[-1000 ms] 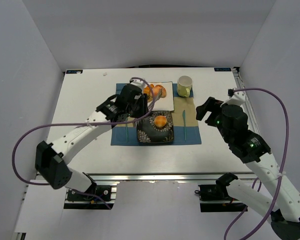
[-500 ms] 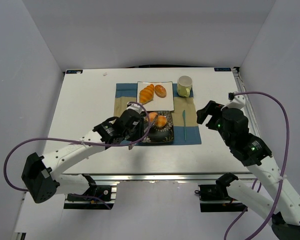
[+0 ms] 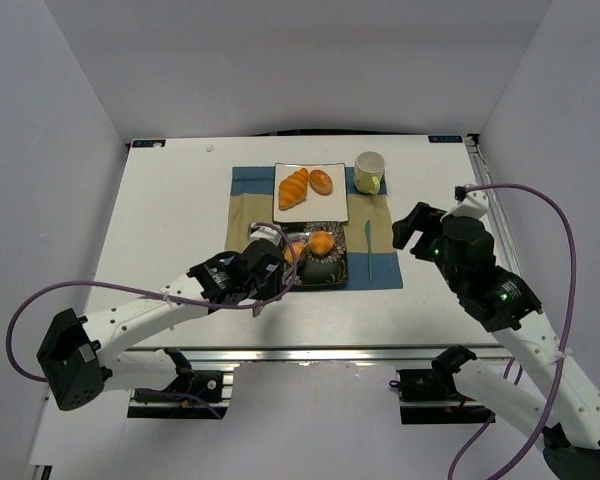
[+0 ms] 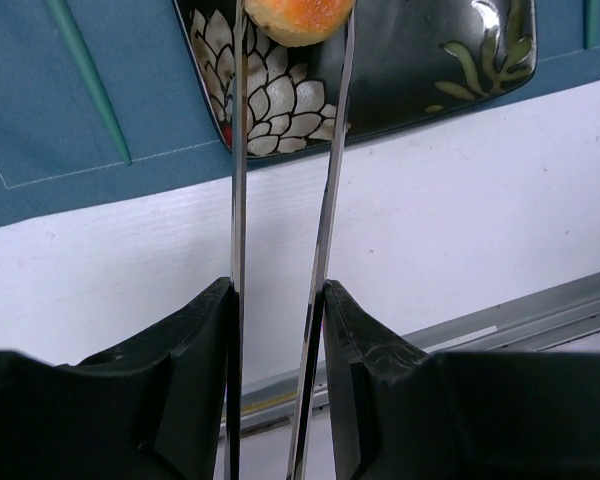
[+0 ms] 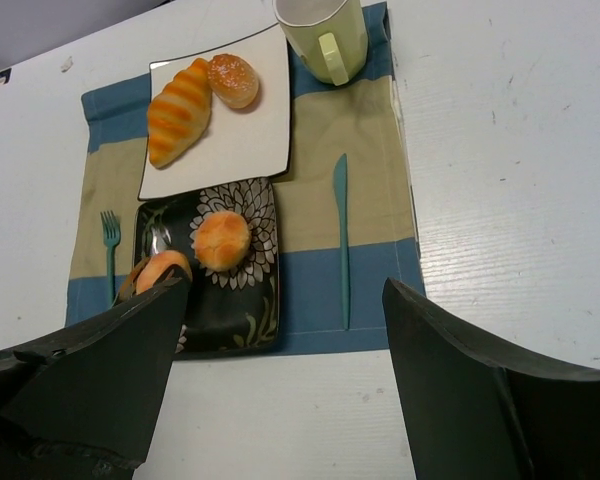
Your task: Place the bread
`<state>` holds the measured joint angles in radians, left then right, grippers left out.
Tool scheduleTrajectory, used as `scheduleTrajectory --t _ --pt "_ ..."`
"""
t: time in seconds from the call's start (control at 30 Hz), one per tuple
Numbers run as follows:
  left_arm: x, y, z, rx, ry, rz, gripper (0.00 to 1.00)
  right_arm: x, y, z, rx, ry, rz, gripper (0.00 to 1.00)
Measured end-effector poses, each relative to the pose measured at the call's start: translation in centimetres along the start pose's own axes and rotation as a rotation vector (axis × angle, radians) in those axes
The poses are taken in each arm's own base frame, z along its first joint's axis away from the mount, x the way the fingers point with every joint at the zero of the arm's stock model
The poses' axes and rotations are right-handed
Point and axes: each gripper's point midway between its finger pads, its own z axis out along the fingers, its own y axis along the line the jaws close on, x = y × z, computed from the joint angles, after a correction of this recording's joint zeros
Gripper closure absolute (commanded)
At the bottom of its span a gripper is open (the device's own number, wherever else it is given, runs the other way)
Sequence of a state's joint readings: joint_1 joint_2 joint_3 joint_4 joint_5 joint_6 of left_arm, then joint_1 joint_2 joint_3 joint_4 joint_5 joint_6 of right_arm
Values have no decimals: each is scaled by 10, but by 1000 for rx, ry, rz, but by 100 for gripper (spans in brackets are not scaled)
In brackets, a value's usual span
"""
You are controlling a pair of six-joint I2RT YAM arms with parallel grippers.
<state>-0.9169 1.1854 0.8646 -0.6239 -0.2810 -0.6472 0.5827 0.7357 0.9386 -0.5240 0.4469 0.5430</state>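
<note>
White table (image 3: pixel 170 220) fills mid frame, faint scuffs on its top. Plain pale grey walls (image 3: pixel 300 60) close it in at 9, 12 and 3 o'clock. Aluminium rail (image 3: pixel 310 353) along 6 o'clock edge. Even, soft light; dark gap at 12 o'clock.

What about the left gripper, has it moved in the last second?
Yes. The left gripper came nearward, from over the white plate to the dark plate.

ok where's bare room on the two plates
Dark floral plate: bare near-right corner, bordered by the right-hand golden round bun and the plate's rim; its left crowded by the other bun and the metal tongs in the left claw. White square plate: bare near-right part, below the brown roll, beside the striped croissant.
</note>
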Motion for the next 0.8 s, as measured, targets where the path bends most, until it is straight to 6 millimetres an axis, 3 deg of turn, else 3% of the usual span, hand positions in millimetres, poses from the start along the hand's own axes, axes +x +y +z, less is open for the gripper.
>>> scheduleTrajectory --t 0.1,0.2,0.37,0.67,0.8 --pt "5 0 0 -3 8 3 57 2 0 1 1 7 -3 14" --pt "5 -2 0 -2 5 6 41 4 0 2 3 11 -5 14" --pt "8 -3 0 -12 4 11 34 4 0 3 3 14 -6 14" --pt "9 3 -3 -45 10 20 33 6 0 5 6 21 -8 15" --pt "-7 3 -16 -59 -17 11 35 7 0 7 9 26 -11 15"
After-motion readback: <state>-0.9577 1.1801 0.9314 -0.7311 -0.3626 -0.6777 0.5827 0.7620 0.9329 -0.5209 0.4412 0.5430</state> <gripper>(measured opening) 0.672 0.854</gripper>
